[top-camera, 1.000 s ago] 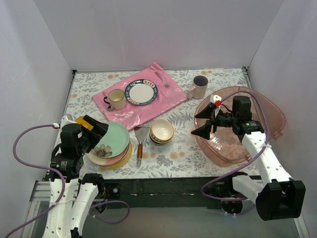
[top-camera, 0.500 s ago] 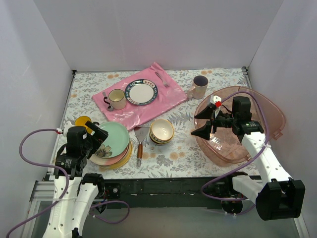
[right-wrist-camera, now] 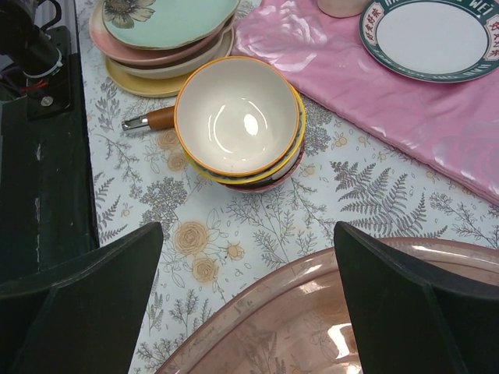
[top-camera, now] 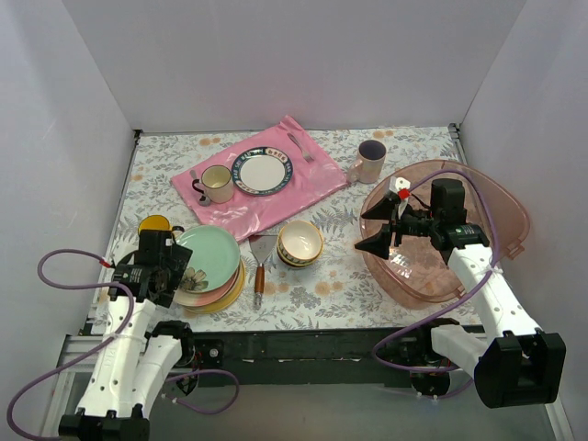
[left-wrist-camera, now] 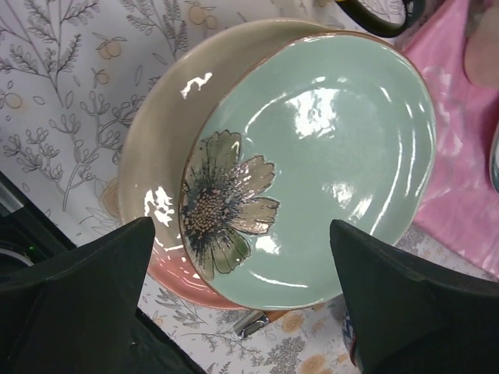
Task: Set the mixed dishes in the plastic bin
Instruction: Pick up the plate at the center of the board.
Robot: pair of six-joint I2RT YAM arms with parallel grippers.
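A plate stack sits front left, topped by a mint-green flowered plate (top-camera: 216,253) (left-wrist-camera: 327,148) over a cream plate (left-wrist-camera: 160,132) and a pink plate (left-wrist-camera: 175,273). My left gripper (top-camera: 182,268) (left-wrist-camera: 242,312) is open and empty, its fingers spread either side of the stack's near edge. A yellow mug (top-camera: 154,223) stands behind it. Stacked cream bowls (top-camera: 299,243) (right-wrist-camera: 240,117) sit mid-table. A pinkish mug (top-camera: 371,161) stands at the back. My right gripper (top-camera: 367,230) (right-wrist-camera: 245,312) is open and empty over the left rim of the plastic bin (top-camera: 501,216) (right-wrist-camera: 312,273).
A pink mat (top-camera: 294,188) (right-wrist-camera: 343,86) at the back holds a white blue-rimmed plate (top-camera: 262,172) (right-wrist-camera: 433,35), a cream mug (top-camera: 217,183) and cutlery. A spatula (top-camera: 260,262) lies between the plate stack and the bowls. White walls enclose the table.
My left gripper has pulled back toward the near edge and swung over the plate stack's near side, uncovering the yellow mug. The right arm has not moved.
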